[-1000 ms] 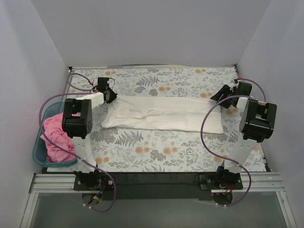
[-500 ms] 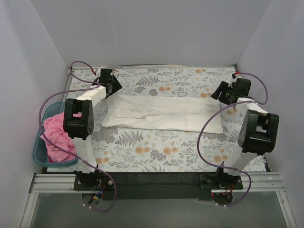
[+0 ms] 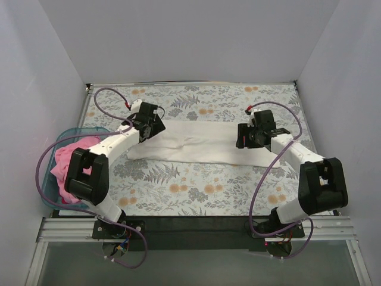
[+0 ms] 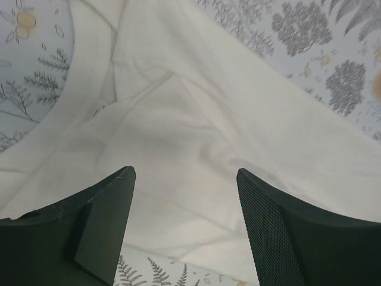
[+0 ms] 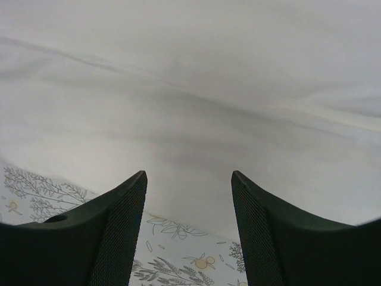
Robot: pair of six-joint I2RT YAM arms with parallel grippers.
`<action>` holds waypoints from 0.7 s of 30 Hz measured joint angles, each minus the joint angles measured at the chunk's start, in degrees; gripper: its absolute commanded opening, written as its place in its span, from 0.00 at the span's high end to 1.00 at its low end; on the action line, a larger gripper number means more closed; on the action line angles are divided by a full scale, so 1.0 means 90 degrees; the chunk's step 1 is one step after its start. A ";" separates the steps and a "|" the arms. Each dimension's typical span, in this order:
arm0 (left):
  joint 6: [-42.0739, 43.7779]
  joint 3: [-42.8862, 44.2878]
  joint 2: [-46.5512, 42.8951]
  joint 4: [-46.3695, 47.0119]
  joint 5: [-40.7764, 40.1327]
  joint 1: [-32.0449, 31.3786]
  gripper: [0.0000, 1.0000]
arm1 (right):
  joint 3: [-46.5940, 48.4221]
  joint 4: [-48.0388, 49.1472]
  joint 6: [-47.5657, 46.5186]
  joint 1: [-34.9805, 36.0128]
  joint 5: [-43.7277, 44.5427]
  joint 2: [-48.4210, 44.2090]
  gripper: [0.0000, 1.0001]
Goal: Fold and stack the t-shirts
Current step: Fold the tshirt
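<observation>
With our left gripper (image 4: 184,171) and right gripper (image 5: 188,174) both spread open and empty, we found the white t-shirt (image 3: 199,143) directly beneath each, its long folded band running from one gripper across to the other, so each arm sat nearest its own end.

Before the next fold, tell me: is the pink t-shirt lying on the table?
No: the pink t-shirt sits bunched in the teal basket; only the white t-shirt lies on the table.
</observation>
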 measured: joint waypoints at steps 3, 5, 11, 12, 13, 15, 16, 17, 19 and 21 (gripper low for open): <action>-0.0158 -0.0505 -0.0141 -0.0058 -0.0070 -0.0155 0.36 | -0.0192 -0.0168 -0.0063 0.0083 0.0066 0.0010 0.44; -0.0250 -0.0746 -0.0146 -0.0066 -0.0121 -0.0165 0.37 | -0.0279 -0.0257 -0.0087 0.0119 0.0097 0.0068 0.44; -0.0517 -0.1066 -0.0080 -0.0083 -0.0272 -0.0141 0.42 | -0.0488 -0.0308 -0.0165 0.0204 0.0151 0.0279 0.44; -0.0583 -0.1112 -0.0053 -0.0080 -0.0279 -0.0141 0.42 | -0.0544 -0.0325 -0.0177 0.0219 0.0153 0.0289 0.44; -0.0646 -0.1183 -0.0027 -0.0044 -0.0282 -0.0141 0.43 | -0.0612 -0.0335 -0.0182 0.0221 0.0155 0.0299 0.44; -0.0760 -0.1377 0.0056 -0.0007 -0.0282 -0.0126 0.43 | -0.0680 -0.0342 -0.0202 0.0250 0.0158 0.0296 0.44; -0.0797 -0.1447 0.0114 -0.0012 -0.0279 -0.0104 0.44 | -0.0687 -0.0338 -0.0211 0.0277 0.0170 0.0299 0.44; -0.0833 -0.1460 0.0158 0.0039 -0.0330 -0.0104 0.44 | -0.0692 -0.0335 -0.0219 0.0301 0.0189 0.0299 0.44; -0.0838 -0.1423 0.0226 0.0129 -0.0328 -0.0017 0.44 | -0.0699 -0.0333 -0.0231 0.0372 0.0265 0.0299 0.44; -0.0809 -0.1265 0.0372 0.0158 -0.0325 0.0117 0.44 | -0.0726 -0.0306 -0.0233 0.0457 0.0294 0.0294 0.44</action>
